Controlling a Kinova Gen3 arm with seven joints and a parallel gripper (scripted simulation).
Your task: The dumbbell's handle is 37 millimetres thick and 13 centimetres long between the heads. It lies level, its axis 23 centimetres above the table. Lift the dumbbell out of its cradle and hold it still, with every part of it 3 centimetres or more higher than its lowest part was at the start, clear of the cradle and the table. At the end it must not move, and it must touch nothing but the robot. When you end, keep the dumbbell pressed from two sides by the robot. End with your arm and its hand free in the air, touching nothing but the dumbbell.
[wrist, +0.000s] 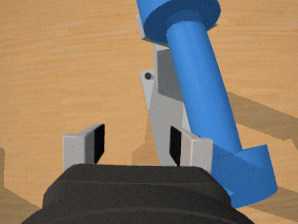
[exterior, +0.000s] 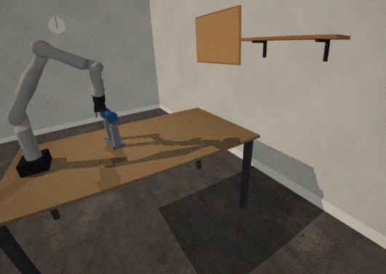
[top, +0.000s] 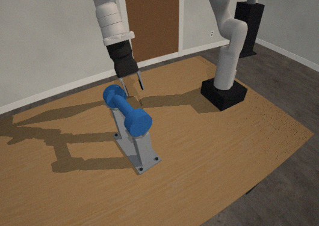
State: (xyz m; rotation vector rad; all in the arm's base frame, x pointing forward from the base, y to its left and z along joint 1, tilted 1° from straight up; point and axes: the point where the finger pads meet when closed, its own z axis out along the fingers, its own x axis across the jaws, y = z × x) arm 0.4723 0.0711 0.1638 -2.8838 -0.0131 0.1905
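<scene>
Wooden table (exterior: 204, 130) — light brown grained top on dark legs, standing on a dark grey floor (exterior: 204, 232) near the wall corner.

Directly on the top:
- grey cradle (top: 141, 155), its flat foot plate fixed with dark bolts at the corners, two uprights rising from it; sits near the middle of the top.
- black base block (top: 238, 96) of the arm — towards one end, well apart from the cradle.

Long dark shadows cross the wood between and beyond them.
</scene>
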